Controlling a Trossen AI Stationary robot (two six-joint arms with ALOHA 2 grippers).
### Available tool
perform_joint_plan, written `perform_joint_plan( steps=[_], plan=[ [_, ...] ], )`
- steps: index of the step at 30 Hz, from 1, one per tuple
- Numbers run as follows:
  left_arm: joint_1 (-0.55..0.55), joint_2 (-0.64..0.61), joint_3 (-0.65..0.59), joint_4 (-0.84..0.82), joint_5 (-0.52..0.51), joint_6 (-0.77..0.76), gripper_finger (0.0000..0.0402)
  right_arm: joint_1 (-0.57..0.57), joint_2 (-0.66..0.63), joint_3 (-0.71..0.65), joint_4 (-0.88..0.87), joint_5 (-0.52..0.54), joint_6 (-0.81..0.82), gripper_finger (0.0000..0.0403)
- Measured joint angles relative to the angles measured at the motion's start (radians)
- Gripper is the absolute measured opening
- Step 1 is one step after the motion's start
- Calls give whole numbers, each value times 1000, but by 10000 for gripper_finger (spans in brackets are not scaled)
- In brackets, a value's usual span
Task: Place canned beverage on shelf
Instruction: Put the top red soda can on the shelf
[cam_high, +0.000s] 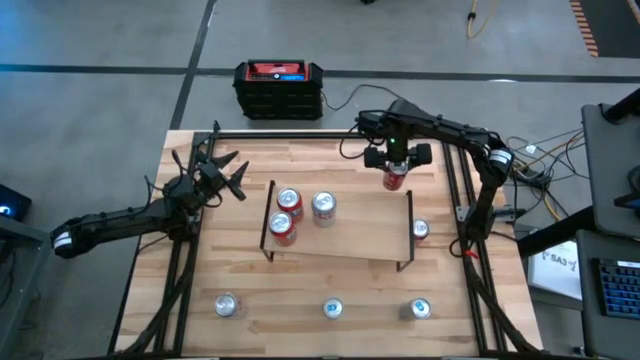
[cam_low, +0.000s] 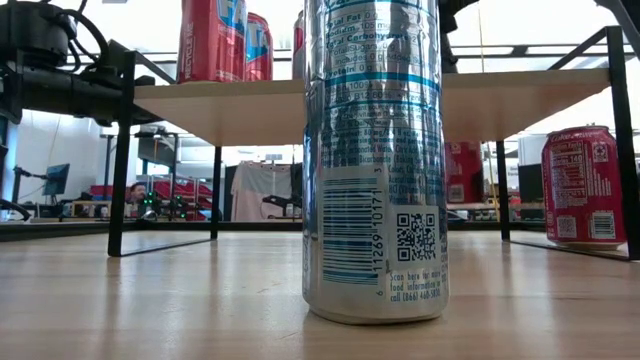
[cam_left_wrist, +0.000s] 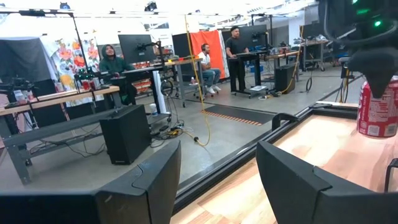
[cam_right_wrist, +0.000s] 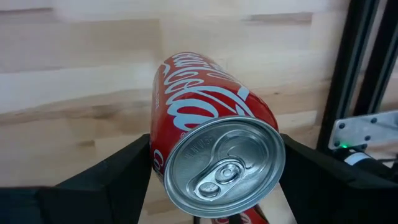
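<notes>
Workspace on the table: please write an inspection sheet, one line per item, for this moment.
Surface: wooden table, bare between the cans.
Job's things: shelf carries three cans; red can held in the right gripper near the shelf's far right corner; four more cans stand on the table.
Clutter: nothing seen.
Grippers: right closed on the red can; left gripper open, empty, at the table's left side.
Cables: loose wires beside the right arm.
Surroundings: black and red case on the floor; people at desks behind.
</notes>
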Motion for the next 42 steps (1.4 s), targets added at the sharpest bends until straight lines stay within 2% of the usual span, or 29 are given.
perform_joint_plan(
  steps=[11,22,32,38,42],
  plan=[
    [0,0,0,0,0,0,195,-13,0,-62,126,-50,22,288],
    [0,0,0,0,0,0,195,-10,0,-69,131,-56,94,288],
    [0,0,0,0,0,0,195,-9,2,-168,202,-63,158,288],
    [0,0,0,0,0,0,195,-11,2,-164,202,-84,162,288],
    [0,0,0,0,0,0,195,-10,2,-164,204,-84,230,294]
  ],
)
